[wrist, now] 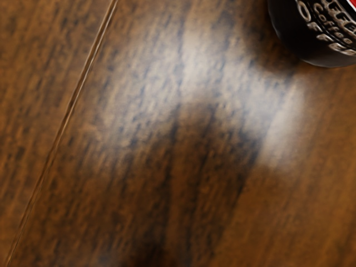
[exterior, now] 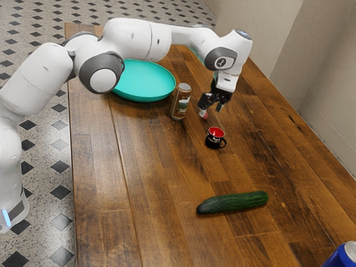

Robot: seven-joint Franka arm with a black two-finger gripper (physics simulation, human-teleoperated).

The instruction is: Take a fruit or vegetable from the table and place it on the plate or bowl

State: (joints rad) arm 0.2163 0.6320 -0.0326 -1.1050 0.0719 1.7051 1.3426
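A dark green cucumber (exterior: 232, 202) lies on the wooden table (exterior: 144, 183) toward the near side, far from my hand. A teal plate (exterior: 143, 80) rests at the far end of the table, partly behind my arm. My gripper (exterior: 212, 109) hovers low over bare wood between the plate and the cucumber, open, with nothing between its fingers. It is just beyond a small black mug (exterior: 215, 137). In the wrist view that mug (wrist: 317, 28) appears at the edge of the bare wood below my hand.
A brown tin can (exterior: 181, 101) stands upright just to the exterior view's left of my gripper, near the plate's rim. A blue can (exterior: 345, 256) sits at the table's near right corner. The table's edges run along both sides.
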